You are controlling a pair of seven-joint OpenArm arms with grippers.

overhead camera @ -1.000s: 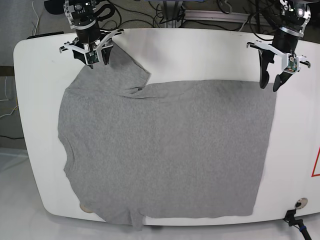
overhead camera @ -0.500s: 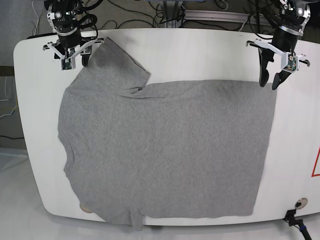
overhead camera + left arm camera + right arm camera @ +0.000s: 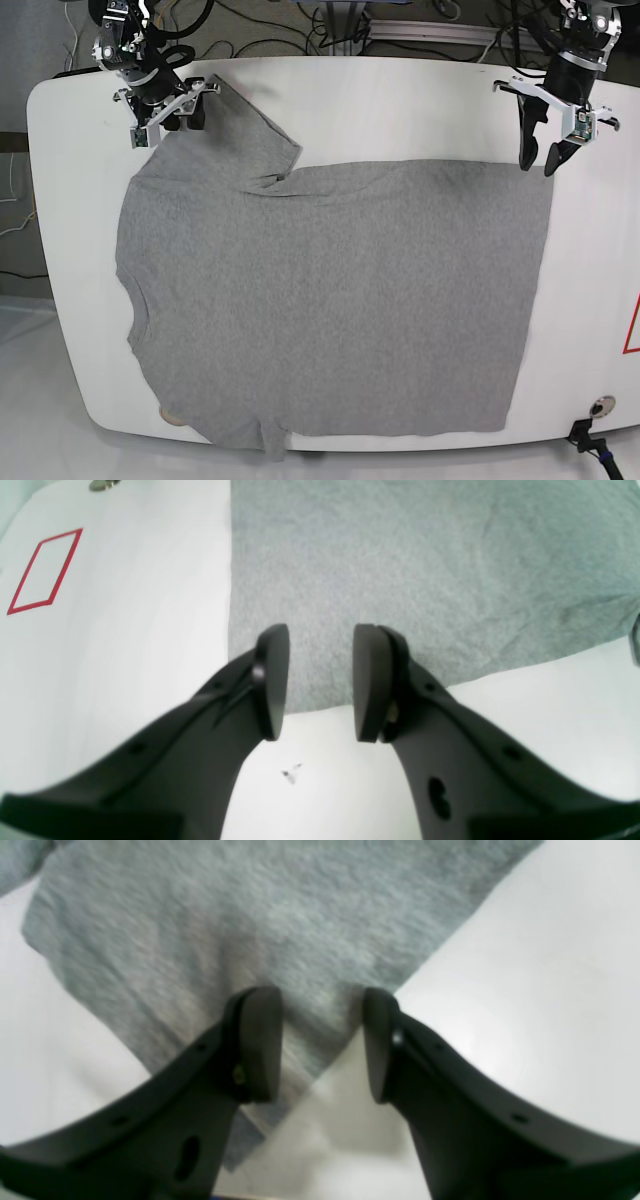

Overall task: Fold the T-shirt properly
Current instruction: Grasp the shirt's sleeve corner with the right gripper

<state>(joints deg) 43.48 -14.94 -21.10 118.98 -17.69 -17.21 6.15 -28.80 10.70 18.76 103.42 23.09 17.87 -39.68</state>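
I see the shirt (image 3: pixel 330 300) spread flat over most of the table (image 3: pixel 380 100), its hem hanging off the near edge. Left gripper (image 3: pixel 548 160) poised over the shirt's far corner, fingers spread, nothing between them. Right gripper (image 3: pixel 165 115) at the sleeve (image 3: pixel 235 135) tip, fingers apart, straddling its edge. Bare white margin along the far edge and both ends.

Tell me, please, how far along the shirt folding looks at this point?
Done: the heather-grey cotton T-shirt lies spread on the white table, unfolded. In hand: left gripper open over a hem corner, right gripper open at the sleeve. Left: every fold.
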